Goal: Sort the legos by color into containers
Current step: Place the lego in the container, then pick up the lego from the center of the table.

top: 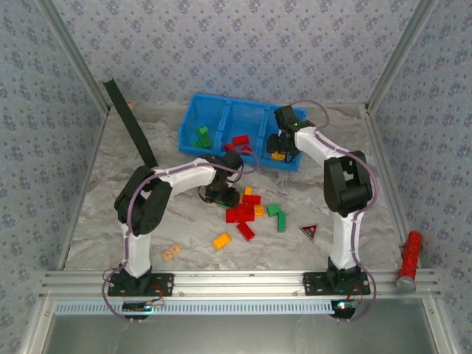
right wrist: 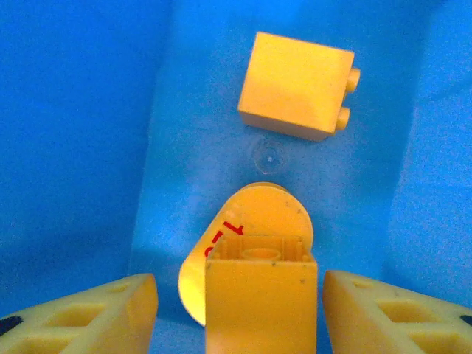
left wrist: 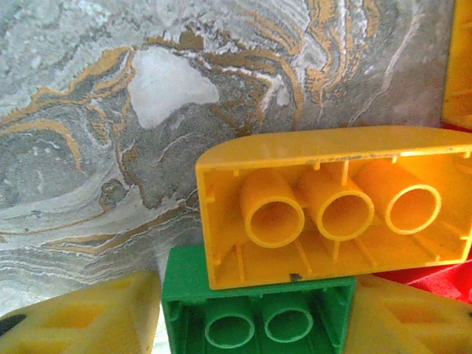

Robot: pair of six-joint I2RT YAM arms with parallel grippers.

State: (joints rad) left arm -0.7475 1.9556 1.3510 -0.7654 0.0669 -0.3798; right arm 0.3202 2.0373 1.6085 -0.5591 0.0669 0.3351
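Left gripper (top: 221, 195): low over the loose pile at mid-table. Its fingers (left wrist: 81, 317) bracket a green brick (left wrist: 258, 317) that shows its hollow underside. Whether they truly clamp it, I cannot tell.
Long yellow brick (left wrist: 339, 214): hollow side up with three tubes showing, lying just beyond the green brick and overlapping its edge.
Right gripper (right wrist: 243, 324): inside the right-hand compartment of the blue bin (top: 190, 118). The jaws stand apart, with blue floor showing on both sides of the small yellow brick (right wrist: 262, 295) between them — nothing is held.
Bin contents: green pieces (top: 203, 135) in the left compartment, red pieces (top: 240, 140) in the middle, yellow in the right. A second yellow block (right wrist: 295, 85) lies on its side there.
Loose legos: red bricks (top: 243, 214), green ones (top: 279, 217) and an orange one (top: 221, 241) on the marbled table (top: 110, 214).
Also there: black triangle (top: 308, 232) and pale orange flat piece (top: 171, 252).
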